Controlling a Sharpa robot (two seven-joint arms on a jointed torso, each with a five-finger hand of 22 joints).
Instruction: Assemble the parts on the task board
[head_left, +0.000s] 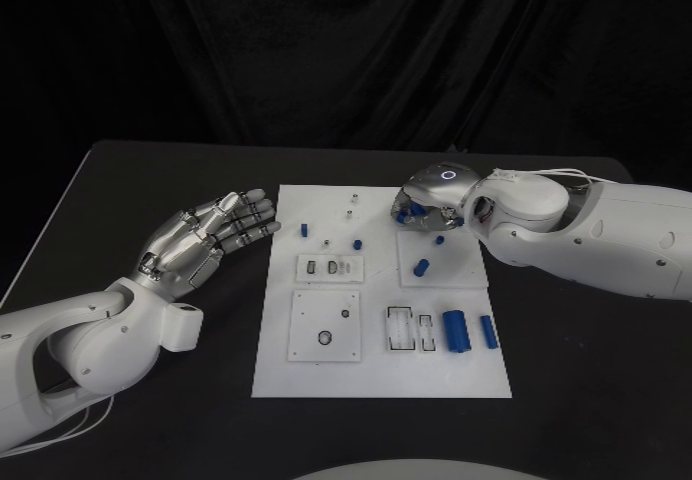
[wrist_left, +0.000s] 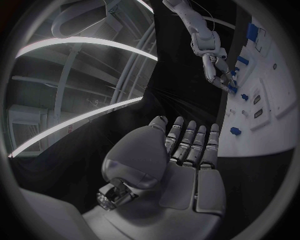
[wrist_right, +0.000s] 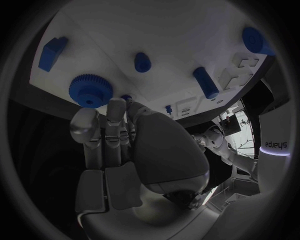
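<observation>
Our silver many-fingered left hand (head_left: 202, 240) hovers open, fingers straight together, holding nothing; our silver right hand (head_left: 427, 200) points fingers downward.

left hand (head_left: 214, 235) raised beside task board (head_left: 378, 375) | right hand (head_left: 426, 203) over blue parts (head_left: 456, 330)

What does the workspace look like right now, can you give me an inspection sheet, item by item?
Surface: black table, matte, carrying the white rectangular task board.
Job's things: small blue parts on the board, including two blue cylinders side by side near its right edge and a blue toothed gear by the right hand's fingertips.
Clutter: nothing seen.
Hands: left hand raised and spread beside the board, holding nothing; right hand over the board's far right corner, grasp unclear.
Cables: thin white cables along the right arm.
Surroundings: black curtain.
</observation>
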